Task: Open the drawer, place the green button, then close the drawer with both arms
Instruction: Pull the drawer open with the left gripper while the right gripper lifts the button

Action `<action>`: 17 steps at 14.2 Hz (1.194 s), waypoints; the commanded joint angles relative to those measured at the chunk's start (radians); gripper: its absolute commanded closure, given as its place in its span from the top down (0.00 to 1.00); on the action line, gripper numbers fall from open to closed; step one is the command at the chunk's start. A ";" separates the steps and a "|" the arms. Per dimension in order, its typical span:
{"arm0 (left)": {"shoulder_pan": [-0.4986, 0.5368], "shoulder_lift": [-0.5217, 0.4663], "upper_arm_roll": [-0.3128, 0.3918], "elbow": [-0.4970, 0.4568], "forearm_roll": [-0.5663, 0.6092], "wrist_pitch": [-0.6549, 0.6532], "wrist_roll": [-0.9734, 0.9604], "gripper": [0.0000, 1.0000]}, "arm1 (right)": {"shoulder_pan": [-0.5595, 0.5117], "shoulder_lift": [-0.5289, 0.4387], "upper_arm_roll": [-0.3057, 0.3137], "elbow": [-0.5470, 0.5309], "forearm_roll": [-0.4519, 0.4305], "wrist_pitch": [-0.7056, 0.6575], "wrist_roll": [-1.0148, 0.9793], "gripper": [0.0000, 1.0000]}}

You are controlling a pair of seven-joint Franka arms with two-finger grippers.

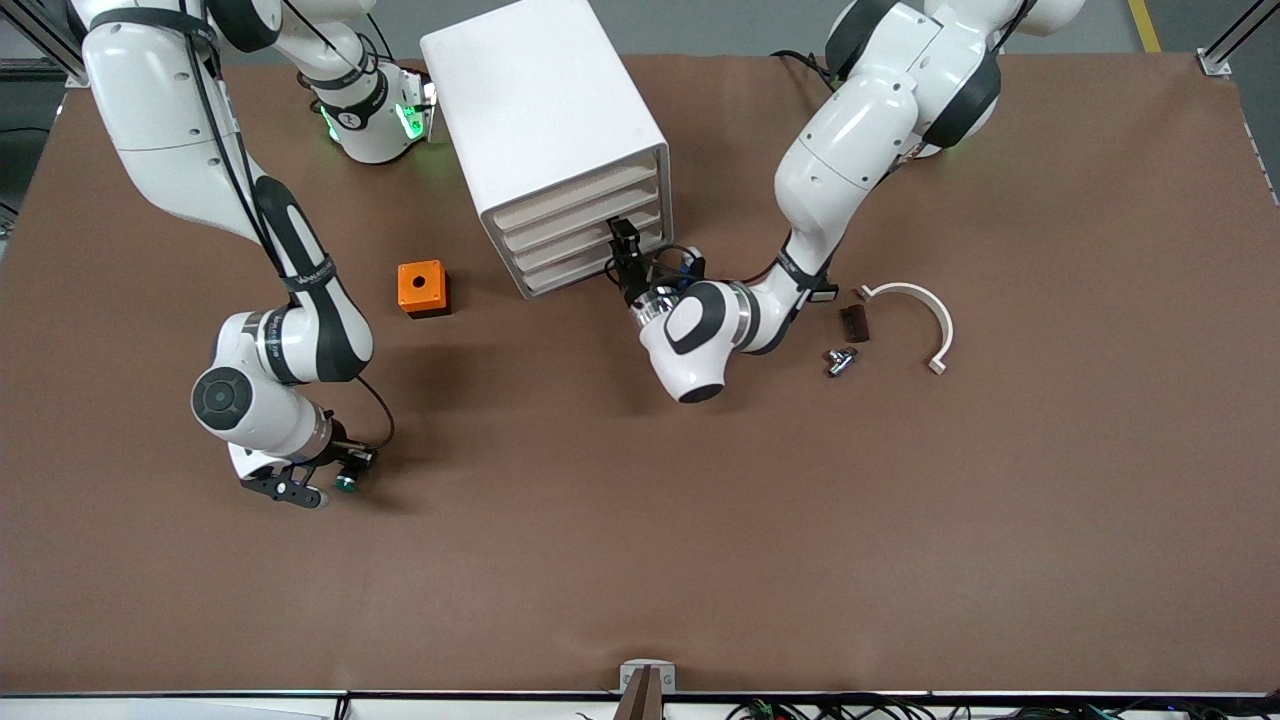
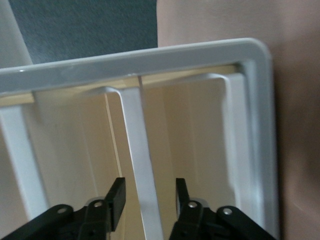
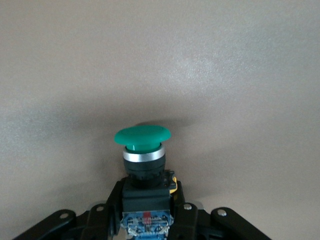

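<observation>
Button (image 3: 143, 150) | clamped in right gripper (image 3: 145, 210) | left gripper (image 2: 147, 200) straddling drawer (image 1: 580, 272) handle, not clenched

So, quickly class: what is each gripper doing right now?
Left gripper: open, straddling a drawer front at the cabinet.
Right gripper: shut on the button.

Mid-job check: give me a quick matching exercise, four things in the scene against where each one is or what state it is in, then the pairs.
Things:
1. button
2. left claw
3. orange cube
4. curved white piece

Places or states:
A. lying toward the left arm's end of the table
B. gripped in the right claw
C. at the cabinet front, fingers either side of a drawer handle
D. on the table beside the cabinet, toward the right arm's end

Pairs: 1-B, 2-C, 3-D, 4-A
</observation>
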 commanded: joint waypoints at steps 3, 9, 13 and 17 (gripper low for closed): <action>-0.010 0.003 0.001 -0.006 -0.020 -0.033 -0.018 0.19 | 0.000 -0.063 0.012 0.093 0.004 -0.222 0.063 0.00; 0.026 0.006 0.014 -0.006 -0.020 -0.031 -0.053 0.10 | 0.106 -0.190 0.016 0.098 0.004 -0.385 0.361 0.00; 0.087 0.006 0.014 -0.003 -0.029 -0.028 -0.055 0.10 | 0.149 -0.255 0.038 0.095 0.095 -0.459 0.522 0.00; 0.156 0.006 0.014 -0.001 -0.052 -0.025 -0.056 0.10 | 0.247 -0.308 0.038 0.081 0.119 -0.476 0.701 0.00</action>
